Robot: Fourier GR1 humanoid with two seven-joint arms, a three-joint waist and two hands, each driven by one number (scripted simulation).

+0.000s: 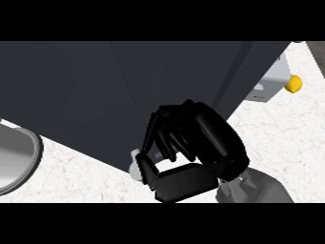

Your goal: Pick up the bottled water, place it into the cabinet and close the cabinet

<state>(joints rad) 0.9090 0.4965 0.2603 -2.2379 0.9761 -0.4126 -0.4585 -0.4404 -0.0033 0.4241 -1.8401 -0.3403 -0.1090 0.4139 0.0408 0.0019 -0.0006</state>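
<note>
My right hand [200, 143] is in the middle of the view, its grey forearm [259, 190] coming up from the lower right. Its fingers and thumb are curled round a small white thing [135, 163], which looks like the bottled water; only a sliver shows at the hand's left side. The hand is right at the lower edge of the dark cabinet [101, 90], which fills the upper left and middle of the view. I cannot tell whether the cabinet's door stands ajar. My left hand does not show.
A metal sink [10, 167] curves in at the left edge. On the speckled white counter [299, 138] at the upper right, behind the cabinet's corner, sits a white box [274, 83] with a yellow object [293, 84] beside it.
</note>
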